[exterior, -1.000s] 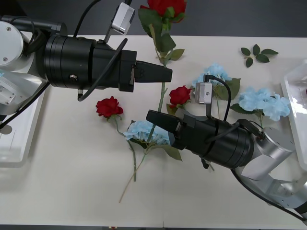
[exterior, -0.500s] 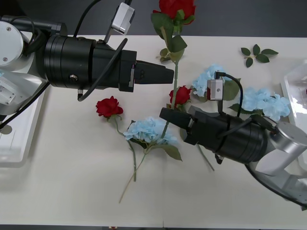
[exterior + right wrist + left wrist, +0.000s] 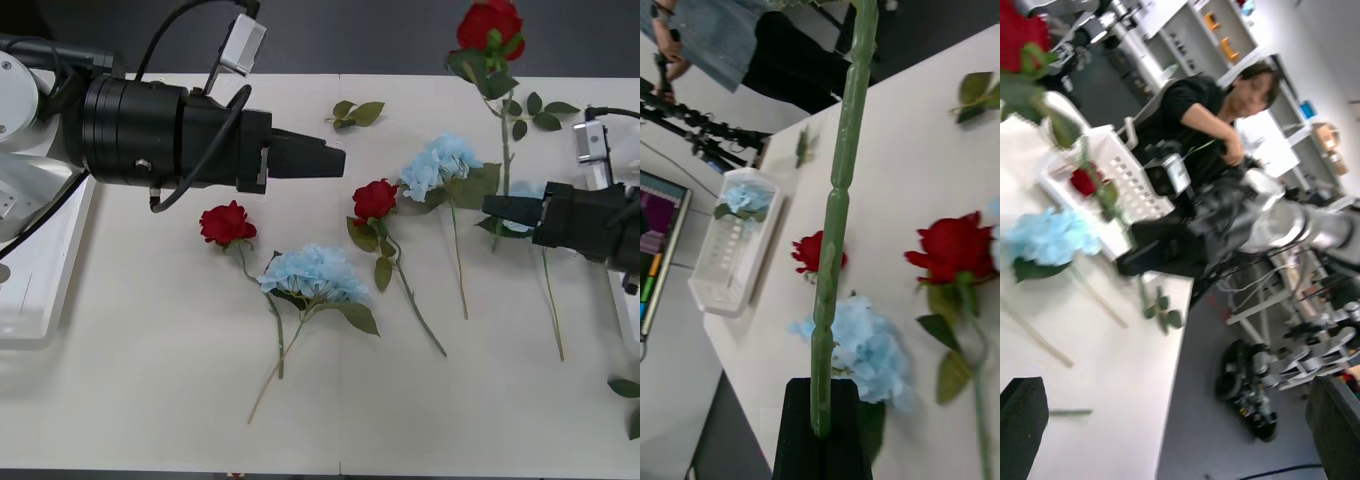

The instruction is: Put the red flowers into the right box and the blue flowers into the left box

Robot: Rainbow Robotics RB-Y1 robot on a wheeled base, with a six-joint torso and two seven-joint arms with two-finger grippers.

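Right gripper (image 3: 492, 208) fingers clamped on a red flower (image 3: 491, 22) stem near the desk's right edge, bloom up to clear the others toward the right box (image 3: 626, 320); left gripper (image 3: 335, 158) fingers apart, idle.

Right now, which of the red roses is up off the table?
The red rose at the far right edge: the right pincer grips its stem, holding it upright. The other two red roses lie flat on the table.
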